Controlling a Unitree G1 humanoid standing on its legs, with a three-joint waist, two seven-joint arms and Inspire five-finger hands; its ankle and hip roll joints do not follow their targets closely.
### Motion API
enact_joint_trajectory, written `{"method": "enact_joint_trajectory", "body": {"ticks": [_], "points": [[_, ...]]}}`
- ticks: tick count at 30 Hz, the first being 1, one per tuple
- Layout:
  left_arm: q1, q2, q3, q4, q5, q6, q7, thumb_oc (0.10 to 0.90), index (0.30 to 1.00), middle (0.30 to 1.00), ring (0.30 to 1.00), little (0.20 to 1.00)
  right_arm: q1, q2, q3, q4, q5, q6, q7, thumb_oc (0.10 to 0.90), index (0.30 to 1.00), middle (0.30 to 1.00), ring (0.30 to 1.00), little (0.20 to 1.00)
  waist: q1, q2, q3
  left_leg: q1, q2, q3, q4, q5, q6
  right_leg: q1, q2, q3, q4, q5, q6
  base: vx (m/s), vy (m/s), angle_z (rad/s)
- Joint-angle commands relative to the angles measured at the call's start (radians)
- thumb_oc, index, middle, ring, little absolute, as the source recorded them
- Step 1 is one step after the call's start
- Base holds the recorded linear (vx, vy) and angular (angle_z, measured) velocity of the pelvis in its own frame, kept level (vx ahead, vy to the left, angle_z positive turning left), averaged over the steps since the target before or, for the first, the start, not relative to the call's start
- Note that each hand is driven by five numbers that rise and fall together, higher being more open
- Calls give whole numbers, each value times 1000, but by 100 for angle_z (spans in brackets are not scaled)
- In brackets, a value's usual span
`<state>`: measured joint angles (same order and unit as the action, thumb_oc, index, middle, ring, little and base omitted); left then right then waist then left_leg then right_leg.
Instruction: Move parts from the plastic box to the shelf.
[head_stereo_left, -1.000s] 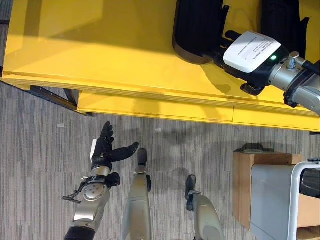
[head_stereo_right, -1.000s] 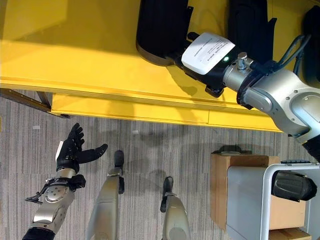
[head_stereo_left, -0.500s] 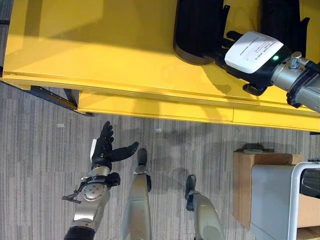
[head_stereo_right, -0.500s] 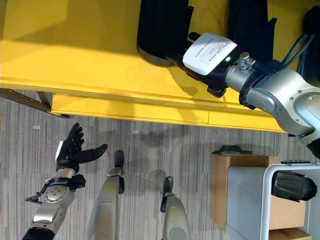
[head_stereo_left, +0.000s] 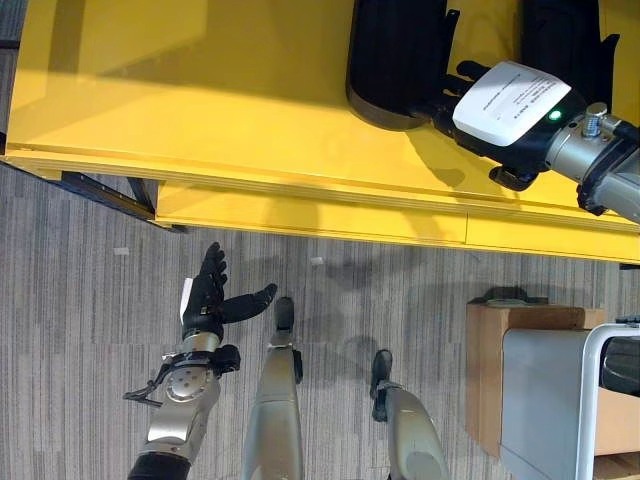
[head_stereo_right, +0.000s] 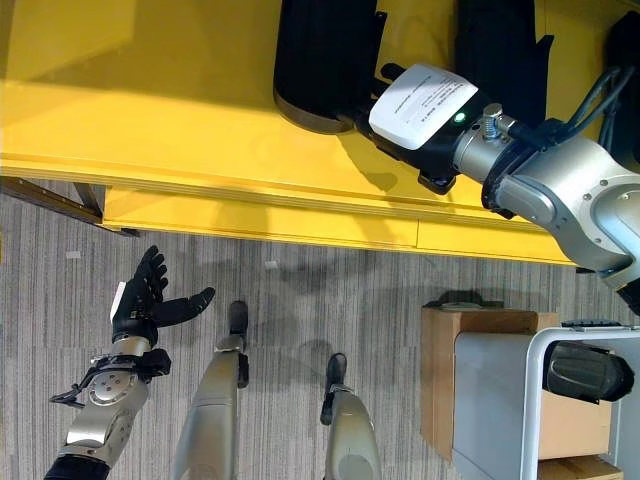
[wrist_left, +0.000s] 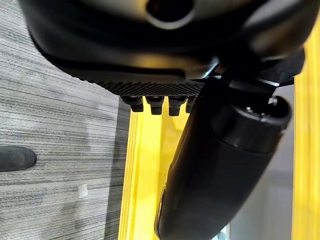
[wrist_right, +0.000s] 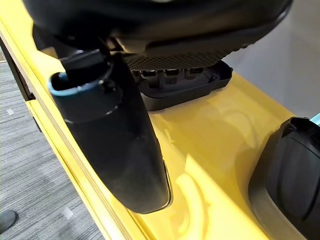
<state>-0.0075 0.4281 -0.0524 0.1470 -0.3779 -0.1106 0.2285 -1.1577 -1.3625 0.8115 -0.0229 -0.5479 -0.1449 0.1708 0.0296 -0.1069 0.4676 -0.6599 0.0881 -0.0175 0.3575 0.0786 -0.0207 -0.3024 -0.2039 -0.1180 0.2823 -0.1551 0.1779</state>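
R hand (head_stereo_left: 505, 110) over yellow shelf (head_stereo_left: 200, 110), fingers straight, tips at black part (head_stereo_left: 395, 55) just ahead; no grasp. 2nd part (head_stereo_left: 560, 35) beside it. L hand (head_stereo_left: 212, 298) low, relaxed, idle. Risk: fingertips catch the part on retreat, dragging it toward shelf edge.

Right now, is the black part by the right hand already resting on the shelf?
Yes. The black part lies flat on the yellow shelf; the right hand reaches its edge, fingers hidden.
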Motion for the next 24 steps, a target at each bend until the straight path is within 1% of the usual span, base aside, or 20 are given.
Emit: {"method": "enact_joint_trajectory", "body": {"ticks": [1,10,21,24], "points": [[53,34,19,-107,38,-62,0,900,1000,1000,1000,1000,-75,-47,-20,3,4,38,-48,900,1000,1000,1000,1000,-2,-8,-98,17,128,-13,85,-123,-99,34,-13,0,17,-25,-47,0,0,0],[52,33,24,-107,35,-64,2,900,1000,1000,1000,1000,-107,-50,7,32,-16,49,-54,900,1000,1000,1000,1000,-3,-7,-99,17,129,-14,85,-123,-99,35,-12,-1,16,-24,-47,0,0,0],[55,33,26,-109,33,-63,1,900,1000,1000,1000,1000,-96,-53,11,65,-42,56,-56,900,1000,1000,1000,1000,-3,-8,-96,13,127,-13,89,-125,-98,38,-13,-1,12,-23,-48,0,0,0],[54,36,24,-106,33,-63,2,900,1000,1000,1000,1000,-109,-52,26,76,-46,58,-52,900,1000,1000,1000,1000,0,-9,-94,11,127,-13,90,-124,-97,37,-13,-2,13,-23,-48,0,0,0]]}}
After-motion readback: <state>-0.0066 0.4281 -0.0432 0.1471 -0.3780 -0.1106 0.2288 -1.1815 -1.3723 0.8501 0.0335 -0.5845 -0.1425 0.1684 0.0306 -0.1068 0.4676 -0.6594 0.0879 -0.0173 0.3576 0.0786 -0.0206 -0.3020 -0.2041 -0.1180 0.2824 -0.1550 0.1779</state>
